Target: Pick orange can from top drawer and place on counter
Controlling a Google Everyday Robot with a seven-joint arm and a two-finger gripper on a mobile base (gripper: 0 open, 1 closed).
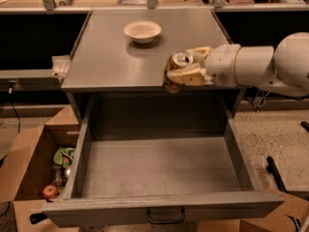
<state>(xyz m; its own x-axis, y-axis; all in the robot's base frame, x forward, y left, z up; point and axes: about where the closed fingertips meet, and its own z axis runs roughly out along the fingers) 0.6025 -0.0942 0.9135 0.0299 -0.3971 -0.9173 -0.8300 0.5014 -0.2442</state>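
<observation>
My gripper (186, 67) reaches in from the right on a white arm and is shut on the orange can (175, 71). The can has a silver top with a pull tab and is tilted a little. It hangs in the air over the front edge of the counter (111, 62), above the back of the top drawer (159, 166). The drawer is pulled fully out, and its grey floor shows nothing in it. A dark handle sits on its front panel.
A white bowl (142, 31) stands on the counter at the back middle. An open cardboard box (29, 163) with food items and a red apple (49, 191) sits on the floor to the left of the drawer. A tan shelf with clutter runs along the back.
</observation>
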